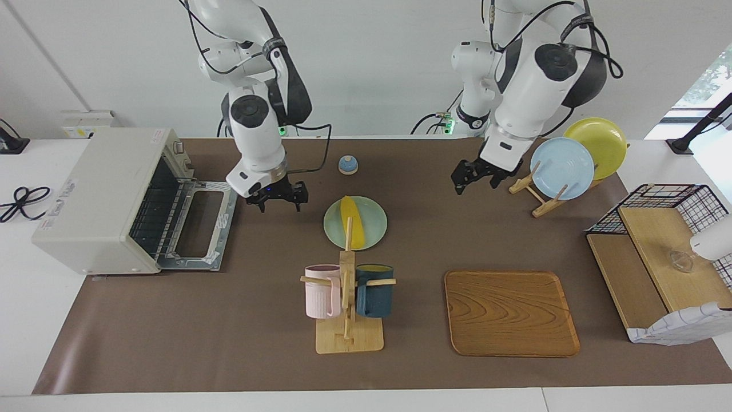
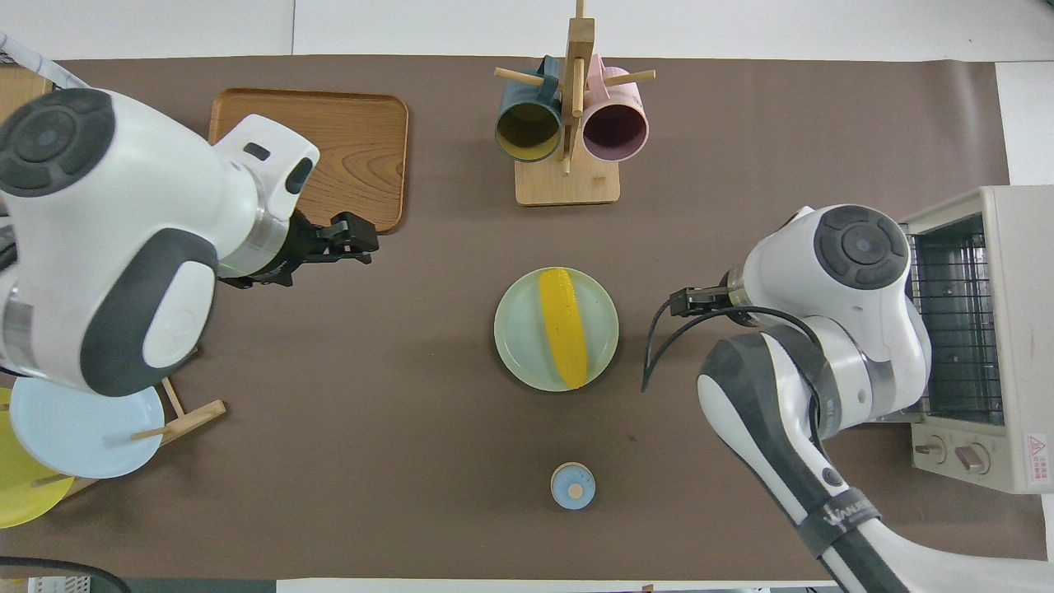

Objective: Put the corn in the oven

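Note:
The yellow corn lies on a pale green plate in the middle of the mat, with nothing touching it. The off-white oven stands at the right arm's end, its door folded down and the wire rack showing inside. My right gripper hangs open and empty over the mat between the oven door and the plate. My left gripper is open and empty, raised over the mat between the plate and the plate rack.
A mug rack with a pink and a dark blue mug stands farther from the robots than the plate. A wooden tray, a plate rack with blue and yellow plates, and a wire basket sit toward the left arm's end. A small blue knob lies nearer the robots.

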